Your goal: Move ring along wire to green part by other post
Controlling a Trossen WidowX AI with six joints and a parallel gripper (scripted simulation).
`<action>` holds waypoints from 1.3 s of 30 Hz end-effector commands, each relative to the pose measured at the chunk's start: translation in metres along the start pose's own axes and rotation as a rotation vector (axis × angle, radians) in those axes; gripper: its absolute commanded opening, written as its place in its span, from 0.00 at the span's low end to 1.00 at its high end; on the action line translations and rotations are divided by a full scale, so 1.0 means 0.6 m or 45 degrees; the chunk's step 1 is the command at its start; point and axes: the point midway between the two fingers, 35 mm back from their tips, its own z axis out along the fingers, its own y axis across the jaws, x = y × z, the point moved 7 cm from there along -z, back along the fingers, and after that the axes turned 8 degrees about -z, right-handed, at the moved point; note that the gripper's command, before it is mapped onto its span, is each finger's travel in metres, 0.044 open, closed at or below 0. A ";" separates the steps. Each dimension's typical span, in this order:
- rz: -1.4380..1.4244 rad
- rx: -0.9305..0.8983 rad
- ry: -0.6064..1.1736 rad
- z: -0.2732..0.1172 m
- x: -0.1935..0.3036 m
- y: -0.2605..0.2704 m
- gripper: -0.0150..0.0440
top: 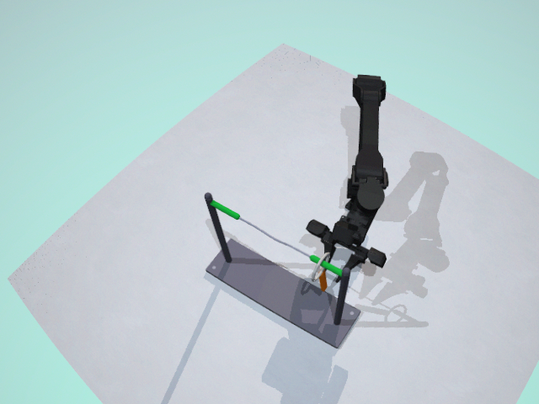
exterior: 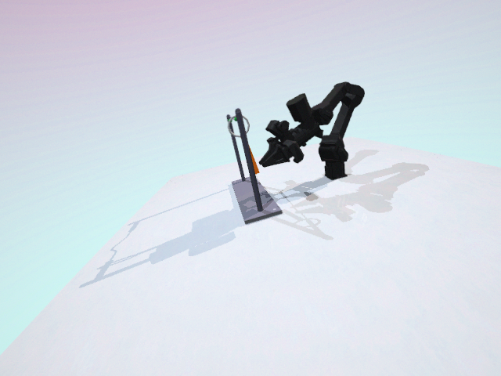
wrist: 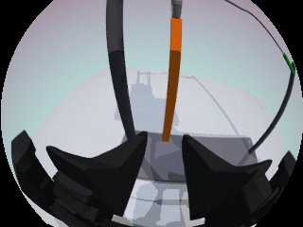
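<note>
The pale ring [top: 316, 268] [exterior: 249, 127] hangs around the green part [top: 334, 266] of the wire beside the near post [top: 341, 300] [exterior: 249, 161] [wrist: 116, 38]. Its orange handle [top: 322, 281] [exterior: 254, 163] [wrist: 174, 85] hangs below, slightly tilted. My gripper [top: 332, 271] [exterior: 261, 164] [wrist: 165, 136] is open and empty. Its fingertips stand apart, on either side of the handle's lower end in the wrist view, with a small gap back from it in the exterior view. The ring's contact with the wire is too small to judge.
The thin grey wire [top: 274, 239] runs to the other green part [top: 225, 209] [wrist: 288, 62] at the far post [top: 220, 230] [exterior: 239, 155] [wrist: 284, 109]. Both posts stand on the dark base plate [top: 269, 282] [wrist: 218, 156]. The near post is close to the fingers.
</note>
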 end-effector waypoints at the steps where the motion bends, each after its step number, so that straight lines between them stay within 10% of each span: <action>1: 0.009 0.004 -0.012 -0.019 -0.003 -0.001 0.53; 36: 0.009 0.006 -0.012 -0.042 0.000 -0.003 0.53; 39: 0.006 -0.002 -0.005 -0.062 0.000 0.000 0.66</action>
